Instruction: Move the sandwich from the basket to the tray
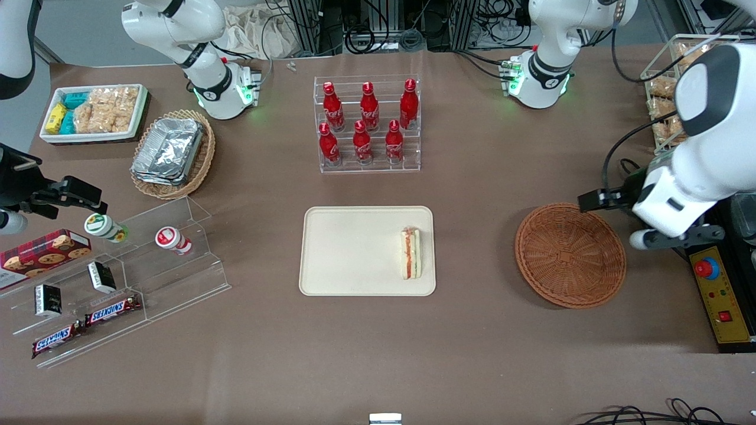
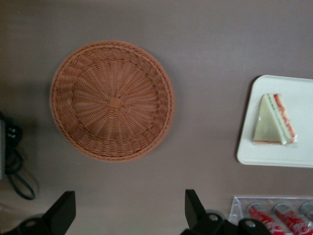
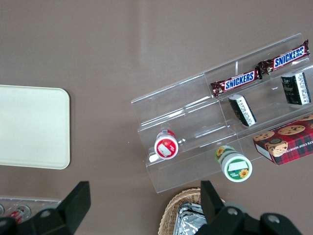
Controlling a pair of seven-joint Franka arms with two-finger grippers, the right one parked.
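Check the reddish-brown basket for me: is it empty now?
Empty. The basket shows only bare weave inside; the sandwich lies on the tray. The open end effector hangs above the table beside the basket, holding nothing.

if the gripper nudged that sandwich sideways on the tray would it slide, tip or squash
The sandwich stands on a narrow edge on the tray, so a nudge would probably tip it. Its pale bread looks soft, so it likely squashes. It appears film-wrapped, so it may slide on the smooth tray. The gripper hangs open above the table beside the empty basket.
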